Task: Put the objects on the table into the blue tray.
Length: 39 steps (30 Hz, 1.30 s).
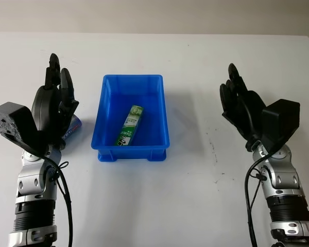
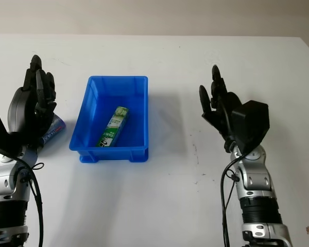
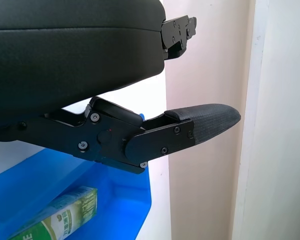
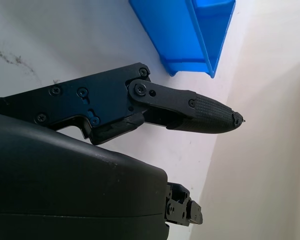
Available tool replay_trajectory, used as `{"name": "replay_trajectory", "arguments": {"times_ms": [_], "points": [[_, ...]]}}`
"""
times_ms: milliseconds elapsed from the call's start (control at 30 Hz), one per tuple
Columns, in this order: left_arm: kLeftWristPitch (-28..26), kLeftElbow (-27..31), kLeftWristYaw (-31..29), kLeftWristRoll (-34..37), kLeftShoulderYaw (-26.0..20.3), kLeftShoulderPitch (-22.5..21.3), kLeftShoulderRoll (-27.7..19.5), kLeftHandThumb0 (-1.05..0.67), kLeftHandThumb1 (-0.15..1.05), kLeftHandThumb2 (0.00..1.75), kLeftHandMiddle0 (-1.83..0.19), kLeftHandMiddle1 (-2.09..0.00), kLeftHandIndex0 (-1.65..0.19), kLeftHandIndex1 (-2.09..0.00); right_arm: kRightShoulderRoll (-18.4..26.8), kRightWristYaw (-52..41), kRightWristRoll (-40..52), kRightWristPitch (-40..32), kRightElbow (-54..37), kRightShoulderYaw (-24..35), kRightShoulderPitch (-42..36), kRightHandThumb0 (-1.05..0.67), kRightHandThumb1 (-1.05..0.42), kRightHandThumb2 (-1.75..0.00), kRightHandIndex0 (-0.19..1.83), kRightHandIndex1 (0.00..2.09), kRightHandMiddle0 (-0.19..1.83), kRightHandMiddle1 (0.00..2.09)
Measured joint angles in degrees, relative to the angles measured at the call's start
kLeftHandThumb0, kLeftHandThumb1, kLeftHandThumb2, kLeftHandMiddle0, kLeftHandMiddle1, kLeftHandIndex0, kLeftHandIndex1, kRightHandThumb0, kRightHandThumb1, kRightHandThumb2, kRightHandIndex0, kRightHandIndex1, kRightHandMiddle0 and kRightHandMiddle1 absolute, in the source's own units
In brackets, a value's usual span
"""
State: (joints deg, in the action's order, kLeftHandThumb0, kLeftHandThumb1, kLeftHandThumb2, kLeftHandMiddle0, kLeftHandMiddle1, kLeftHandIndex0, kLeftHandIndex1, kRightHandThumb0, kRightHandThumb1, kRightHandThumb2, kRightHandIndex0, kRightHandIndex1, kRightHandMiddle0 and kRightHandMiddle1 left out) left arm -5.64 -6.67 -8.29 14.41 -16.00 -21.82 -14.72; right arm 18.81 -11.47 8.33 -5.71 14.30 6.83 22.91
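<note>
Head views. You see a blue tray (image 1: 105,110) at centre frame on a white table (image 1: 195,195). Inside it lies a green-and-white box (image 1: 130,125), long axis running from lower left to upper right, its green end toward the far wall of the tray. Its label carries print, but you cannot read it.

A can, white with blue and red print, lies on the table just left of the tray, at the left of the frame. The left hand (image 2: 33,105) covers most of it, so you see only one end; its lettering is illegible and its full length and heading cannot be made out. You cannot tell whether the hand touches it; the hand is released, holding nothing.

The right hand (image 1: 239,103) is raised at the right of the frame, well apart from the tray, released and holding nothing.

Left wrist view. You see one black finger (image 3: 200,125), with a tray corner and the green box's printed end beyond it.

Right wrist view. You see a finger (image 4: 205,115) above bare table near a tray corner.
</note>
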Motion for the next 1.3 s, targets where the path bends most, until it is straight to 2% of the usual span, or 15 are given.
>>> {"name": "replay_trajectory", "arguments": {"times_ms": [67, 167, 267, 333, 400, 500, 567, 667, 833, 1067, 1200, 1300], "points": [[-0.01, 0.0, 0.03, -0.07, 0.0, 0.0, -0.02, -0.73, 1.05, 0.67, 0.19, 0.0, 0.19, 0.0, -0.4, 0.01, 0.24, -0.55, -0.55, 0.27, 0.01, -0.7, -1.05, -0.65, -0.19, 0.0, -0.19, 0.0], [0.37, 1.05, 2.73, -6.63, 1.45, 0.7, -1.85, -0.7, 1.05, 0.62, 0.18, -0.01, 0.18, -0.01, -0.88, 0.26, 0.23, -1.27, -0.93, 0.35, 0.1, -0.71, -1.05, -0.65, -0.19, 0.0, -0.19, 0.0], [-3.21, 8.38, 7.47, -21.46, 3.94, 3.16, -6.76, -0.74, 1.05, 0.42, 0.1, -0.06, 0.12, -0.05, -0.94, 0.35, -0.19, -1.34, -1.09, 0.37, 0.1, -0.7, -1.05, -0.66, -0.19, 0.0, -0.19, 0.0], [-7.67, 15.28, 8.26, -30.32, 4.54, 4.09, -10.99, -0.77, 1.05, 0.27, 0.09, -0.06, 0.11, -0.05, -0.94, 0.04, -0.28, -1.35, -1.29, 0.38, 0.11, -0.69, -1.05, -0.67, -0.19, 0.0, -0.19, 0.0], [-16.21, 24.04, 3.65, -37.74, 4.53, 4.43, -16.42, -0.78, 1.03, 0.13, 0.08, -0.06, 0.09, -0.06, -0.95, -0.43, -0.28, -1.32, -1.27, 0.38, 0.12, -0.69, -1.05, -0.67, -0.19, 0.0, -0.19, 0.0], [-29.59, 35.72, -6.31, -46.79, 4.84, 5.43, -23.62, -0.81, 1.04, 0.09, 0.05, -0.08, 0.05, -0.08, -0.96, -0.7, -0.42, -1.01, -1.11, 0.39, 0.19, -0.7, -1.05, -0.67, -0.19, 0.0, -0.19, 0.0], [-36.6, 40.6, -12.36, -52.2, 6.35, 6.47, -27.11, -0.86, 1.04, 0.08, 0.04, -0.07, 0.04, -0.09, -1.0, -1.05, -0.7, -0.37, -0.75, 0.36, 0.36, -0.71, -1.05, -0.67, -0.19, 0.0, -0.19, 0.0], [-43.85, 44.14, -19.01, -58.39, 9.47, 8.51, -29.86, -0.87, 1.02, 0.06, 0.03, -0.07, 0.03, -0.09, -1.24, -1.54, -0.85, -0.06, -0.46, 0.24, 0.66, -0.7, -1.05, -0.67, -0.19, 0.0, -0.19, 0.0], [-46.92, 47.33, -24.53, -63.21, 11.96, 11.8, -30.13, -0.88, 0.98, 0.05, 0.04, -0.05, 0.05, -0.07, -1.76, -1.65, -1.11, 0.67, 0.1, 0.2, 1.31, -0.69, -1.05, -0.69, -0.19, 0.0, -0.19, 0.0], [-48.52, 48.57, -28.08, -62.36, 12.26, 15.4, -28.38, -0.83, 0.98, 0.05, 0.08, -0.04, 0.07, -0.05, -1.87, -1.81, -1.23, 1.81, 1.74, 0.36, 1.78, -0.7, -1.05, -0.68, -0.19, 0.0, -0.19, 0.0], [-48.65, 48.23, -27.18, -62.45, 13.12, 16.82, -26.63, -0.8, 0.96, 0.05, 0.09, -0.05, 0.08, -0.05, -1.92, -2.06, -0.96, 2.57, 3.26, 0.51, 2.07, -0.72, -1.05, -0.67, -0.19, 0.0, -0.19, 0.0], [-47.97, 45.76, -25.72, -62.65, 14.38, 17.77, -25.32, -0.83, 0.98, 0.05, 0.1, -0.04, 0.09, -0.05, -2.01, -2.53, -0.47, 3.5, 4.61, 0.87, 2.19, -0.72, -1.05, -0.66, -0.19, 0.0, -0.19, 0.0]]}}
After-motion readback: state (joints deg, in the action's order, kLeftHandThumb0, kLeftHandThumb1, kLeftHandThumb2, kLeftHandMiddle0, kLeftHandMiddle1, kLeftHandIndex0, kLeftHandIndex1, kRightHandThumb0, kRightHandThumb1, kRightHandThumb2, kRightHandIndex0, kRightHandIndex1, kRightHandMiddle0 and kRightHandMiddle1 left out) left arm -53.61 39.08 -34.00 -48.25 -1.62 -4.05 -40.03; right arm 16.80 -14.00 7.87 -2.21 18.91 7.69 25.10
